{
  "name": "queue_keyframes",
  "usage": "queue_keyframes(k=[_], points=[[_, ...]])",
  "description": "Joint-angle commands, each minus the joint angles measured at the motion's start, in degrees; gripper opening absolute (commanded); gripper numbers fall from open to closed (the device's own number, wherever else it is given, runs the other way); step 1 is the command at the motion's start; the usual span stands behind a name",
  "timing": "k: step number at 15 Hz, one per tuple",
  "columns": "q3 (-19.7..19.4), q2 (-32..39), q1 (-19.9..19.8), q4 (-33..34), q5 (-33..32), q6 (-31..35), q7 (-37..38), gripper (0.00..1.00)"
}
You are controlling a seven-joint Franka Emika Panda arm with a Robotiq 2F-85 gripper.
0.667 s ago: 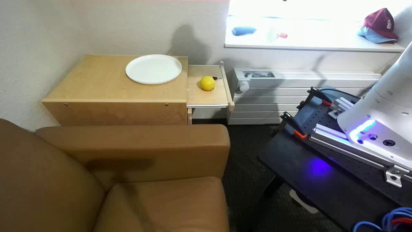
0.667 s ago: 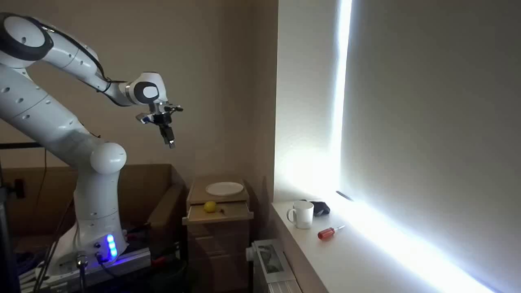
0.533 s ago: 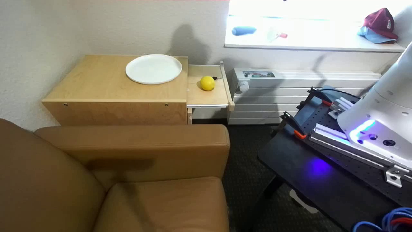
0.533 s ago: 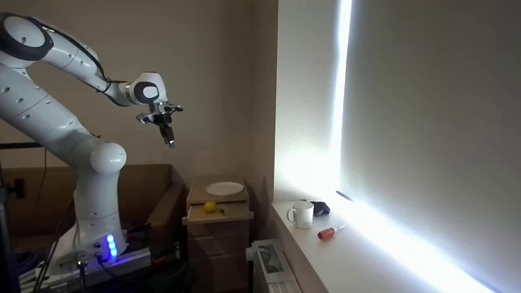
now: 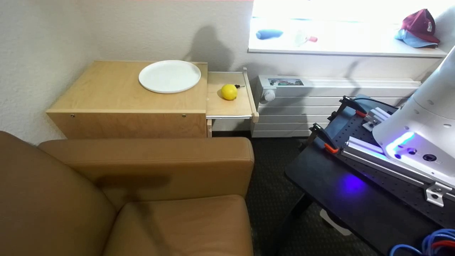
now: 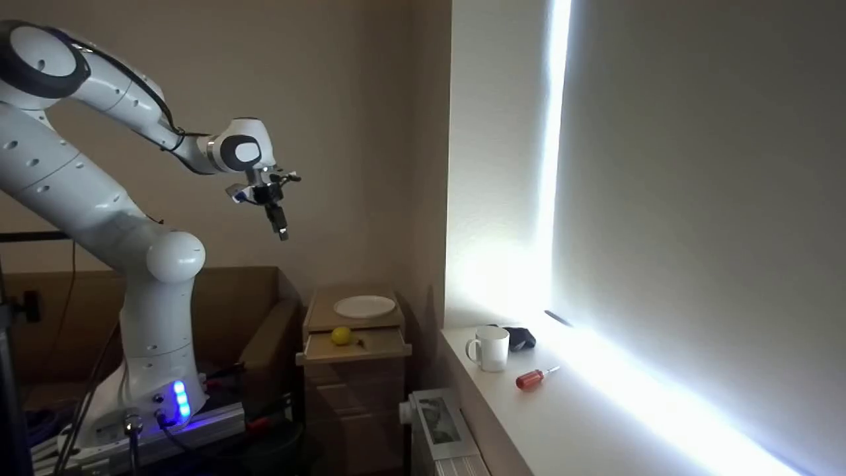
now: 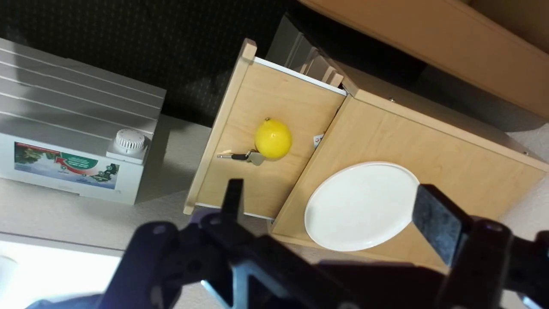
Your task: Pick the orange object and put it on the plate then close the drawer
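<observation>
From left in an exterior view, a white robot arm (image 6: 76, 192), a strip of blue lights (image 6: 180, 398) glowing at its base, reaches out with a tan leather sofa (image 6: 271, 332) behind it. At the arm's end, a dark gripper (image 6: 283, 234) points downward in mid-air; the wrist view shows its fingers (image 7: 437, 225) spread wide apart. Next along stands a light-wood side table (image 6: 324, 311), its shallow drawer (image 6: 383, 342) extended from the front. A round yellow fruit (image 6: 341, 336) rests inside the drawer, and a small key (image 7: 241, 157) with a black fob lies right by it in the wrist view; whether the two touch cannot be told. On top of the side table, a round white plate (image 6: 365, 307) lies flat, near the edge above the drawer. Farther right, a pale radiator (image 6: 456, 451) topped with a picture panel (image 6: 439, 419) sits low beneath a windowsill (image 6: 555, 430). There, a white mug (image 6: 492, 349) turns its handle to the left, a dark item (image 6: 522, 339) beside it is too dim to identify, and a red-handled screwdriver (image 6: 530, 379) lies to the mug's right. A bright band of light (image 6: 556, 79) drops from above and sweeps along the windowsill.
</observation>
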Motion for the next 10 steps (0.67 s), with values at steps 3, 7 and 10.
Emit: queue_keyframes(k=[3, 7, 10], points=[[5.9, 9.3, -7.0, -0.4, -9.4, 5.9, 7.1, 1.0], [5.6, 21.7, -8.5, 1.3, -16.9, 9.9, 12.5, 1.0], [-1.7, 31.3, -3.5, 4.9, -9.9, 12.7, 3.8, 1.0]])
